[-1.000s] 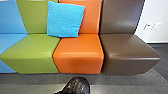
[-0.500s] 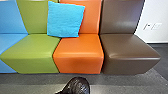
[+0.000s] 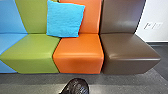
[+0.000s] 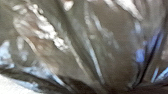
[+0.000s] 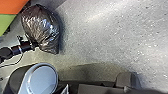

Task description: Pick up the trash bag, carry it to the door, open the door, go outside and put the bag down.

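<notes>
Trash bag (image 5: 41, 23) (qty 1) held by L fingers (image 5: 35, 45), nr 4 seats (image 3: 78, 50) w/ 1 blue cushion (image 3: 65, 20).

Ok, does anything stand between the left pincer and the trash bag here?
Nothing visible does. In the right wrist view the left pincer reaches right up to the dark trash bag, whose crinkled plastic shows close up in the left wrist view.

We are seeing the trash bag (image 3: 76, 86) peeking in slightly lower at the bottom of the head view than in both earlier pictures. We are also noticing its left outline sitting farther in, and the shine is falling differently across its wrinkled plastic. Our camera's whole view of the seats (image 3: 78, 52) is shifting very slightly.
</notes>
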